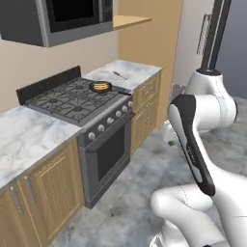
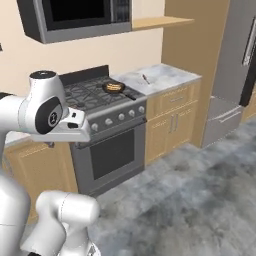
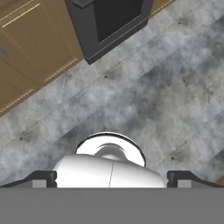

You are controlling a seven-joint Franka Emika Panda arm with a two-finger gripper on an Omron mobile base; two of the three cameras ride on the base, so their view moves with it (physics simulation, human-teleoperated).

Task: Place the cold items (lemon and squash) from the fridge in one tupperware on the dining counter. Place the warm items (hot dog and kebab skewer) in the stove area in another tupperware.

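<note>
On the stove (image 1: 72,99) (image 2: 90,95) stands a small dark pan (image 1: 100,87) (image 2: 114,88) with an orange-brown piece of food in it, which looks like the hot dog. A thin kebab skewer (image 1: 119,75) (image 2: 145,78) lies on the marble counter just right of the stove. The grey fridge (image 2: 240,60) stands shut at the far right, so the lemon and squash are hidden. The tupperware and the dining counter are out of view. My gripper (image 3: 113,178) is open and holds nothing. It points down at the grey floor in front of the oven door (image 3: 109,22).
A microwave (image 1: 72,19) (image 2: 80,17) hangs over the stove. Wooden cabinets (image 1: 43,193) (image 2: 175,120) run under the marble counter (image 1: 24,135). A tall wooden panel (image 2: 190,55) separates the counter from the fridge. Open grey floor (image 2: 190,200) lies in front.
</note>
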